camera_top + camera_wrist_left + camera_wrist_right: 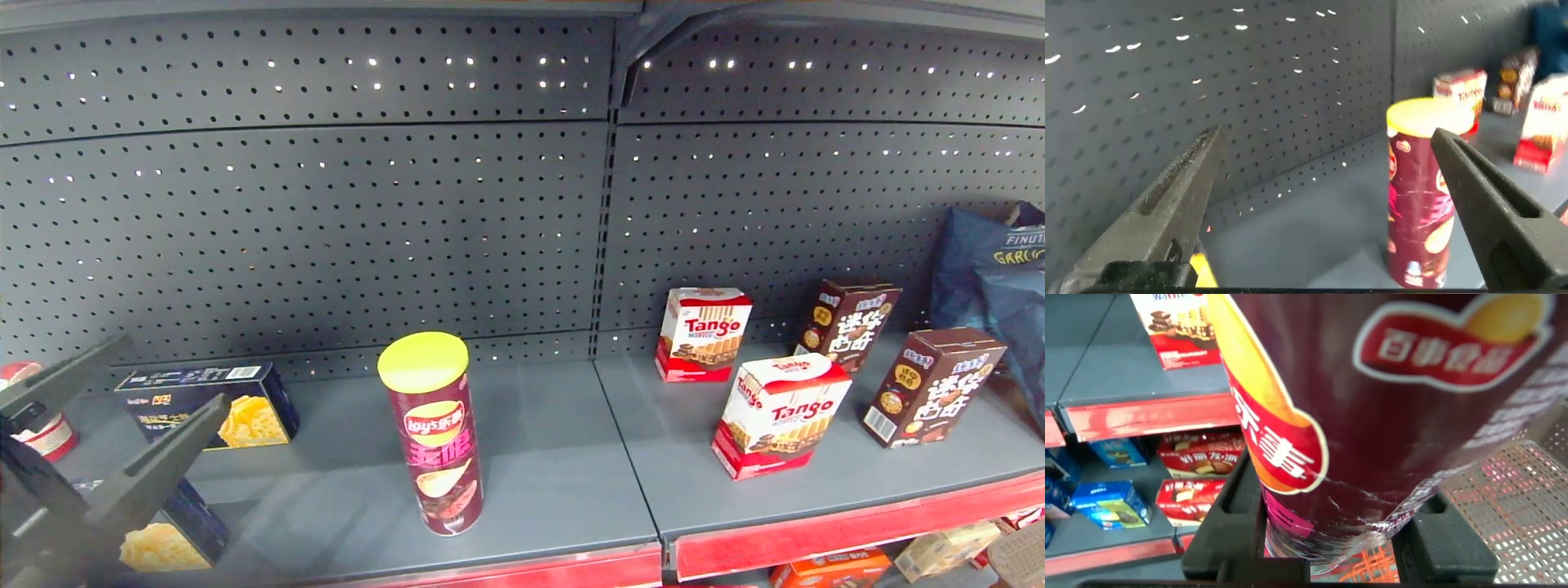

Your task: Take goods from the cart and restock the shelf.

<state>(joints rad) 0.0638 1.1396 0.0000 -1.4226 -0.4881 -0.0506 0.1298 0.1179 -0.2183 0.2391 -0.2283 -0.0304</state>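
Head view: a chip can (pixel 430 433) with a yellow lid stands upright near the front of the grey shelf (pixel 555 457). Bare deck lies on both sides of it. The left claw (pixel 171 374) is at the shelf's left end with its fingers spread, holding nothing and well apart from the can. A blue cracker box (pixel 208 404) lies behind the claw. Two wafer boxes (pixel 780 416) stand on the right-hand bay.

Left wrist view: the left claw (pixel 1324 135) is spread wide. The chip can (pixel 1421 196) stands upright beyond the tips, touched by neither finger.

Right wrist view: the right claw (pixel 1339 539) pinches a second chip can (pixel 1396 416) low on its body, one finger on each side. The wire mesh of the cart (pixel 1515 486) shows beneath it, so this can is judged not yet brought to the shelf.

Step in hand, as judged: one can is shelved and the next is gripped at the cart, awaiting transfer. The next move calls for lifting the held can above the shelf's red front lip and setting it upright on bare deck beside the first. A tall, narrow can is likely to topple if nudged, so it needs clearance.
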